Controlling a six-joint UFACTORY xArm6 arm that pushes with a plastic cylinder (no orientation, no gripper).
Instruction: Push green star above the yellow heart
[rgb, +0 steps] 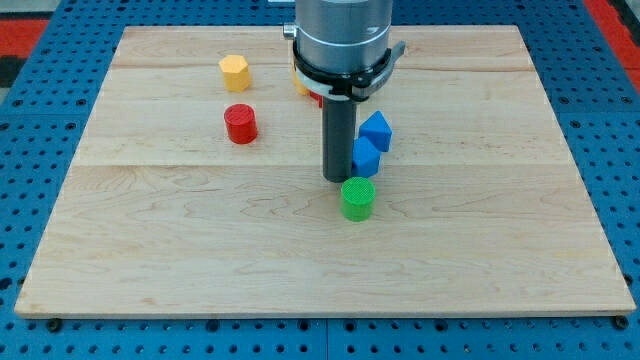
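Note:
My tip (338, 180) rests on the board near its middle. A green cylinder (357, 198) lies just below and to the right of it, nearly touching. Two blue blocks lie right of the rod: one (376, 130) higher, one (366, 157) against the rod's side. A yellow block (301, 84) peeks out at the arm's left edge; its shape is hidden. A sliver of a red block (316, 98) shows beside it. No green star is visible; the arm hides part of the board's top middle.
A yellow hexagon block (234, 72) lies at the upper left, with a red cylinder (240, 123) below it. The wooden board (150, 250) sits on a blue perforated table; its edges run close to the view's borders.

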